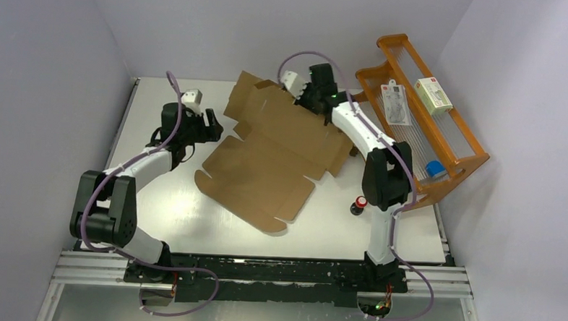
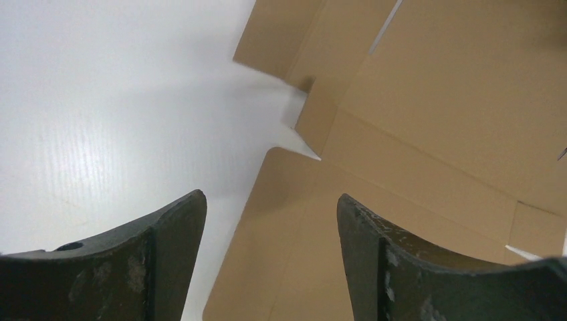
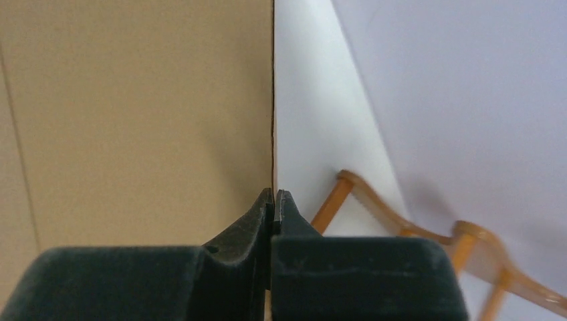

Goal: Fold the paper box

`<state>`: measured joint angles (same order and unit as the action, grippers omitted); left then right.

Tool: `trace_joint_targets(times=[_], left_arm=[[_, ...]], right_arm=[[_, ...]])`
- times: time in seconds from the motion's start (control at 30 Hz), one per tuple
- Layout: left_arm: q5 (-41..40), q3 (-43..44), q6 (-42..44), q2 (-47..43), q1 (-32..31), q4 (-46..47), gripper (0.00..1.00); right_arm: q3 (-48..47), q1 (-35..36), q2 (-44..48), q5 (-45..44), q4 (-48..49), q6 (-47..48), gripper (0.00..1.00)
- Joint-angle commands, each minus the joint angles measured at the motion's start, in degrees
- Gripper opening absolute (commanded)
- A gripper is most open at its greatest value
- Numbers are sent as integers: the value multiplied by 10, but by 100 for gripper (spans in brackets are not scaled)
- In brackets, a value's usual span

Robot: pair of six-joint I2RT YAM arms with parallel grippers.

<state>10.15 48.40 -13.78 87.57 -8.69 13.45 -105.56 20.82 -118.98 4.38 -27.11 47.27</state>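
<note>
The box [image 1: 274,156] is a big brown sheet. Its near part lies flat in the middle of the table [image 1: 163,213], but its far part is held up. Its flaps and slits are spread out to all sides. No wall stands up yet, and no flap is tucked in. So I think the folding has only just begun.

The right gripper [image 3: 274,194] is squeezed tight on the thin far edge of the box, near the rack [image 1: 469,160]. The card sits right between its two fingers. This looks like the first flap to be bent up, but I cannot tell how high that edge is off the table.

The left gripper [image 2: 270,195] is wide open and holds nothing. It hangs just beside the left side of the box, above a notch between two flaps. It does not touch the card.

Nearly all the work is left, I think. The side walls must be bent up, the small flaps turned in, and the lid closed over the top.
</note>
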Motion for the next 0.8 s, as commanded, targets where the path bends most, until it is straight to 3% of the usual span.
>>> trace_joint_targets(times=[0.0, 0.2, 0.53, 0.77], left_arm=[[-11, -24, -26, -45, 23, 28, 76], [-29, -65, -41, -98, 40, 41, 77], [-44, -99, -63, -141, 45, 54, 77], [-7, -127, -37, -149, 83, 107, 78]], right_arm=[[97, 67, 51, -172, 131, 106, 0], [195, 141, 103, -298, 263, 197, 0], [273, 202, 168, -325, 343, 255, 0], [351, 254, 220, -362, 402, 301, 0]])
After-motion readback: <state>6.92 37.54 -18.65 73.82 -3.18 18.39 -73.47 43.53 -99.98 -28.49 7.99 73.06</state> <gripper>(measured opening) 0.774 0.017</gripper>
